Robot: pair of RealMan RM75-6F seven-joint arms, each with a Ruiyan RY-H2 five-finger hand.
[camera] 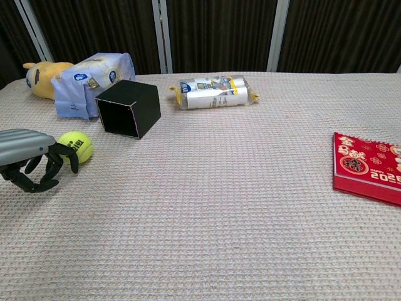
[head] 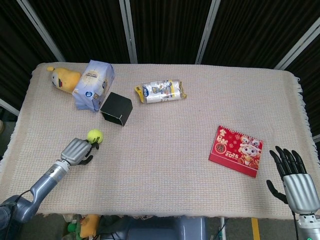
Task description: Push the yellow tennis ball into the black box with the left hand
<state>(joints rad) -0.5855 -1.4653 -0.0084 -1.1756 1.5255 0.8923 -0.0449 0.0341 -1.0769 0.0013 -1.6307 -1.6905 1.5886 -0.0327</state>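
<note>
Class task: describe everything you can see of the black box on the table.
The black box is a small cube, matte and dark, lying on its side on the woven tablecloth. Its open mouth, edged with a pale rim, faces the tennis ball, which lies apart from it. A blue-and-white packet sits just behind it.

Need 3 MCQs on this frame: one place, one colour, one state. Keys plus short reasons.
1. Where is the yellow tennis ball?
A. inside the black box
B. on the cloth, short of the box opening
C. on the red calendar

2. What colour is the calendar?
A. red
B. blue
C. green

3. How is the left hand?
A. gripping the black box
B. fingers curled behind the ball
C. flat on the wrapped pack

Key: 1 B, the ball lies in front of the black box, outside it. 2 A, its cover is red. 3 B, the curled fingers sit against the ball's near side.
</note>
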